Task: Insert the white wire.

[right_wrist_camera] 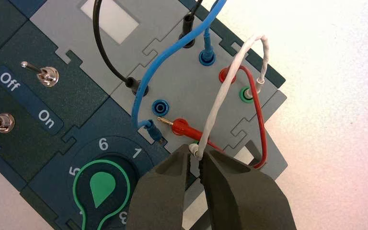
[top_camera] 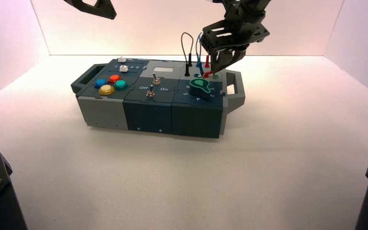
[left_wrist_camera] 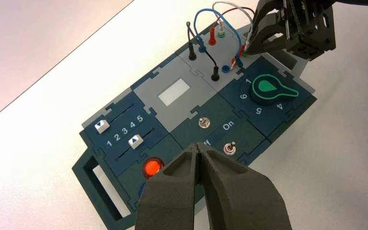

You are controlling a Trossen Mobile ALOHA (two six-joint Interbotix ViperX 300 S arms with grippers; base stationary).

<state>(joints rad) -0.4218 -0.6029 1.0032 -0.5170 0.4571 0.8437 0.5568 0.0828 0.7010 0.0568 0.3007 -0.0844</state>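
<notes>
Right gripper (right_wrist_camera: 195, 160), low center of its wrist view, grips the white wire (right_wrist_camera: 219, 99) over the near green socket; its other plug (right_wrist_camera: 253, 92), right of center, sits in the far green socket (right_wrist_camera: 246, 95), so seemingly one plug remains.

lab-like robot test bench, pale walls (top_camera: 158, 28), white tabletop (top_camera: 182, 182), box (top_camera: 148, 96) of switches and wires
</notes>
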